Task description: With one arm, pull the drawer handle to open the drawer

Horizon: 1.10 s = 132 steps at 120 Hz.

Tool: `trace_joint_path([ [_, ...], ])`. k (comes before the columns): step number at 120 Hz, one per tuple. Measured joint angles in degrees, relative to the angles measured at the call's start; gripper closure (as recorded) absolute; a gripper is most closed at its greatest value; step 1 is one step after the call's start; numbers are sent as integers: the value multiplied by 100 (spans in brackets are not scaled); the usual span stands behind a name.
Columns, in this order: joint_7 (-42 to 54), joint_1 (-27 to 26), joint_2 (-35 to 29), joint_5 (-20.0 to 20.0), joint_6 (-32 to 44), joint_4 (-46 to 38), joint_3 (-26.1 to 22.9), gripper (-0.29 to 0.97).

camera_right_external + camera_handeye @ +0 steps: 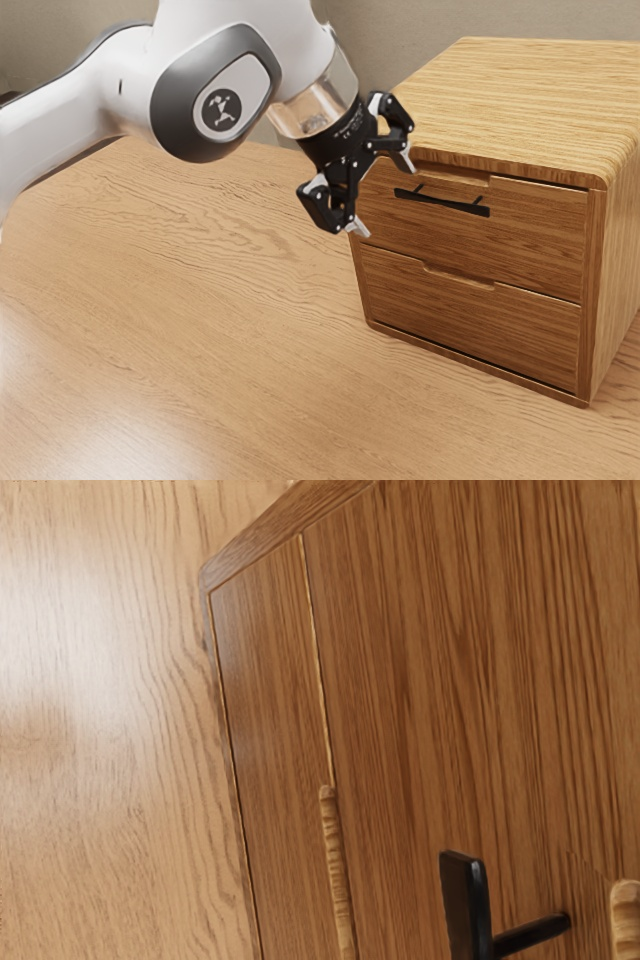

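The gripper (378,192) hangs with its fingers spread wide and nothing clamped between them. It sits just in front of the cabinet's (520,90) front corner on the exterior view's left, one fingertip toward one o'clock and the other toward seven. The arm (120,100) reaches it from ten o'clock, above the table (180,330).

At about three o'clock from the gripper, near but apart, is the black handle (442,202) — a thin bar lying across the top drawer (520,240), closer to that drawer's upper edge. The drawer front looks level with the cabinet face, so it reads as closed. At six o'clock from the handle is the lower drawer (480,320), with a wooden pull (458,277) along its top edge.

In the wrist view the handle stands off the drawer front on a short black stem (530,935) — the pull runs alongside it, on the neighbouring panel.
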Motion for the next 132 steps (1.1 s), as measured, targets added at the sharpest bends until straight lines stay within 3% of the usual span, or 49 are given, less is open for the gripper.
trace_joint_path([
  [132, -98, -193, 199, -23, 110, -32, -47, 0],
])
